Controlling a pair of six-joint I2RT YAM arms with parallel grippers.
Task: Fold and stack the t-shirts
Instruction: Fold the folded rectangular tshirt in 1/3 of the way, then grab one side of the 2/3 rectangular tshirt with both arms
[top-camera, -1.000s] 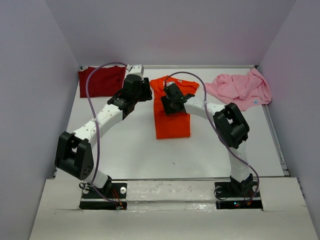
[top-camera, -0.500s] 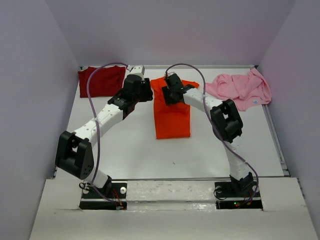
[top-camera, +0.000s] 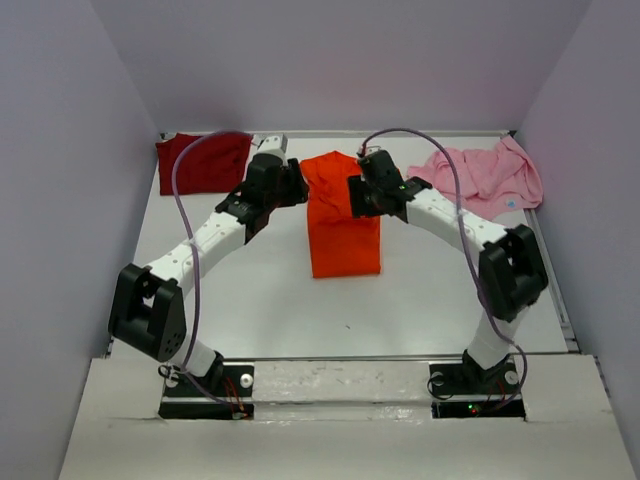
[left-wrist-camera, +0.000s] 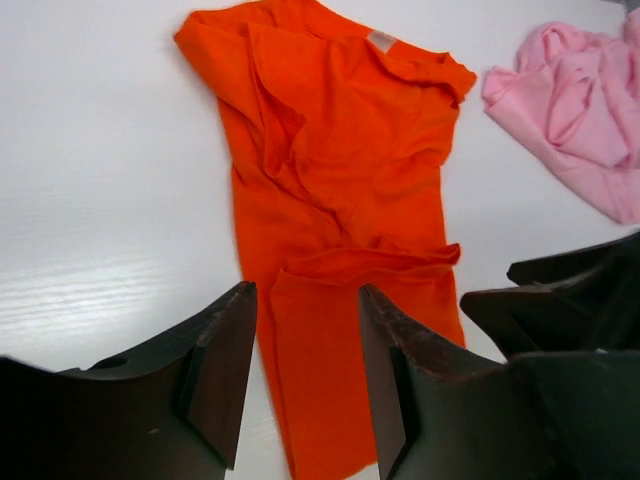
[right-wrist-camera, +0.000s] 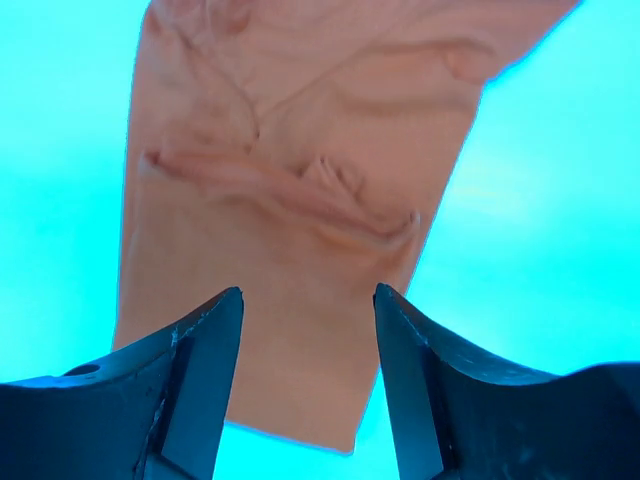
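– Where is the orange shirt (top-camera: 343, 230)?
– In the middle of the surface (top-camera: 260, 290), lying as a long narrow strip with its collar at the far end. There is a crosswise wrinkle partway down, and a small label (left-wrist-camera: 381, 40) shows at the collar.

– And the claws?
– The left claw (left-wrist-camera: 305, 295) hangs over the shirt's left edge, fingers spread, with nothing between them. The right claw (right-wrist-camera: 308, 292) is over the right edge, also spread and empty. The colours in its own camera are off: there the surface looks teal and the shirt pale.

– Does anything block the view?
– From above, both wrists cover the sides of the shirt's upper half. In the left wrist view the right arm's dark casing (left-wrist-camera: 560, 300) fills the lower right corner.

– What about the other shirts?
– The maroon shirt (top-camera: 205, 160) lies flat in the far left corner, near the left arm's wrist. The pink shirt (top-camera: 485, 178) is a crumpled heap at the far right, just beyond the right arm.

– Anything else?
– A purple cable (top-camera: 180, 200) loops above each arm, and pale walls (top-camera: 60, 150) close in three sides
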